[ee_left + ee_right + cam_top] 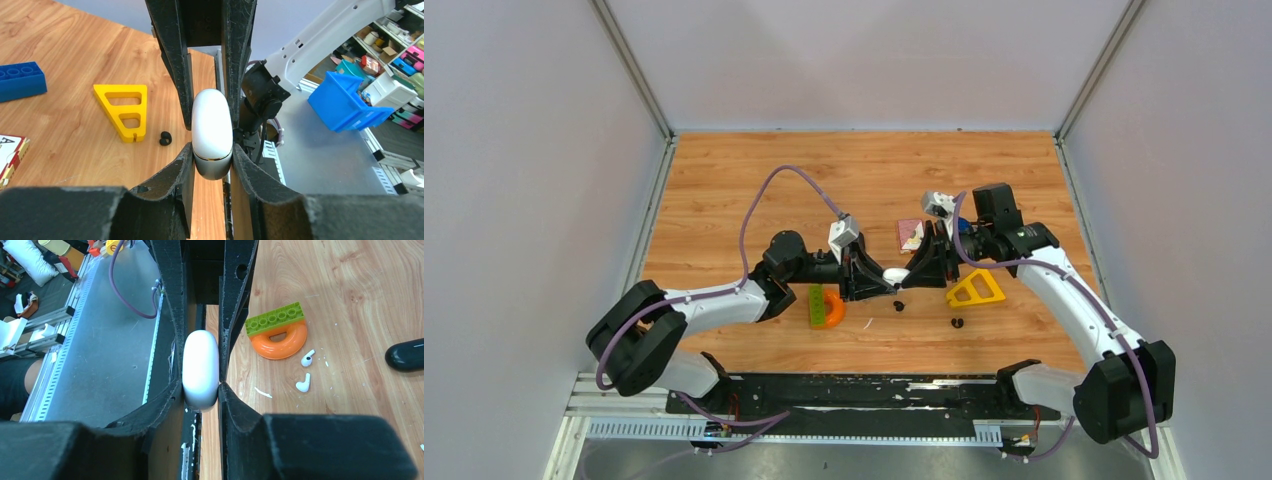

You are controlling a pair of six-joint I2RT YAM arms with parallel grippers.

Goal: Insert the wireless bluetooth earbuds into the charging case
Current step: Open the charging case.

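A white charging case hangs above the table's middle, held from both sides. My left gripper is shut on one end of the case, and the right gripper's black fingers clamp its far end. In the right wrist view my right gripper is shut on the case. Two white earbuds lie on the wood. Black earbuds lie below the case, and one earbud shows beside the yellow piece.
A green brick on an orange ring sits near the white earbuds, with a thin white sliver close by. A black case lies at the right edge. Yellow triangle, blue brick and a card lie further off.
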